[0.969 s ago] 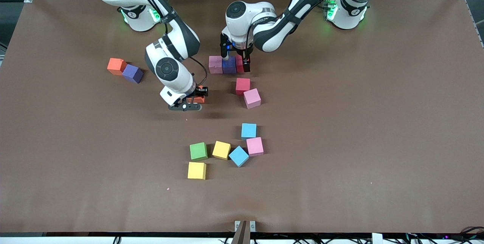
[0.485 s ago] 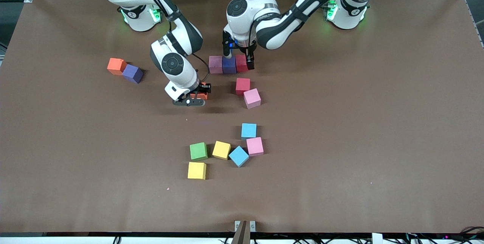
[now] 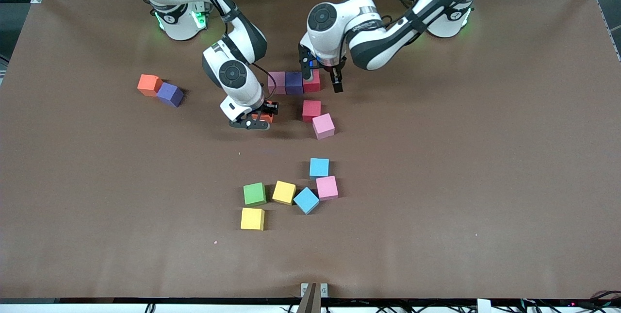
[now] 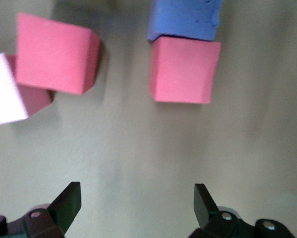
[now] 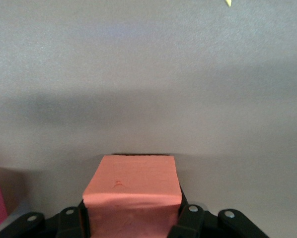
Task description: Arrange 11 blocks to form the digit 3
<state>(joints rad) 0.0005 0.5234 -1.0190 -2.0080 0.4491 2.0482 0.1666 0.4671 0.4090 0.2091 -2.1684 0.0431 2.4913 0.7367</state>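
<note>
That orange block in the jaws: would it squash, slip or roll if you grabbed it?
Probably a little squashy: the orange block looks like matte foam, with a faint dent on its face. Slipping seems unlikely, since the right gripper pinches two flat, dull sides. It shouldn't roll; like the other blocks, it is a flat-faced cube.

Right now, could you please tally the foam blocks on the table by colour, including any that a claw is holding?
Pink: 3
Red: 2
Purple: 2
Orange: 2, one held in the right claw
Sky blue: 2
Yellow: 2
Green: 1
Total: 14
</note>
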